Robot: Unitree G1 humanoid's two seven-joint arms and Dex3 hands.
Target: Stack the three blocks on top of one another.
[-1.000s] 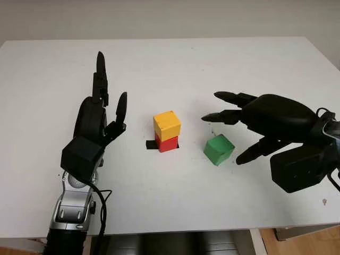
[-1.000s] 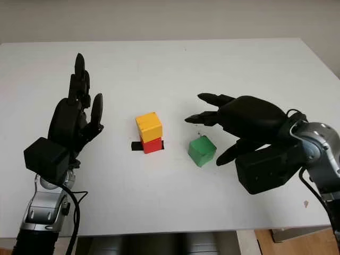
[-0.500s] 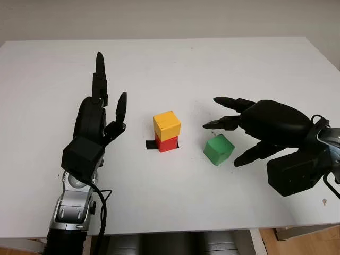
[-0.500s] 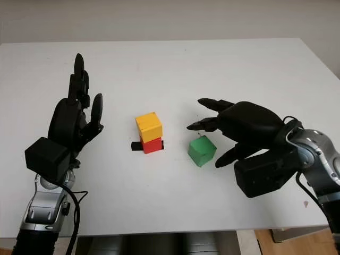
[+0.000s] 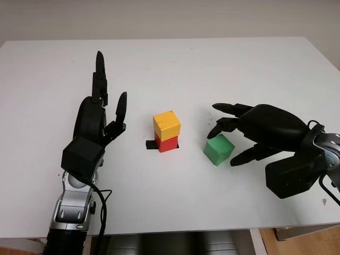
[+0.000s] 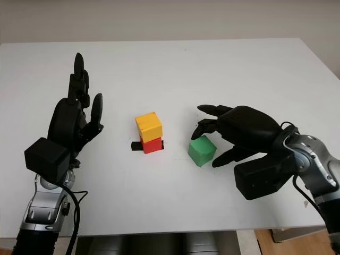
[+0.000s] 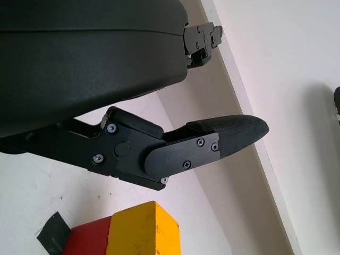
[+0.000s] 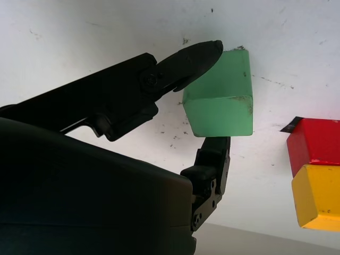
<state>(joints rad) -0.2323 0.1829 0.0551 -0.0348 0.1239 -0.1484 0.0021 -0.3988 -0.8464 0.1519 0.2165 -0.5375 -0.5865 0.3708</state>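
While black fingertips (image 8: 204, 50) of the right hand (image 5: 265, 127) were spread on either side of it, still closing, the matte green cube (image 5: 218, 149) sat on the white table (image 5: 212, 69), right of a yellow cube (image 5: 167, 125) stacked on a red cube (image 5: 168, 143). The left hand (image 5: 98, 119) was held open, left of the stack.

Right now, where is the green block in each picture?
Left eye view: green block, right of centre, under the right hand.
Right eye view: just right of centre.
Left wrist view: not there.
Right wrist view: middle, between the hand's fingers.
Shared landmark: the yellow block on the red block.
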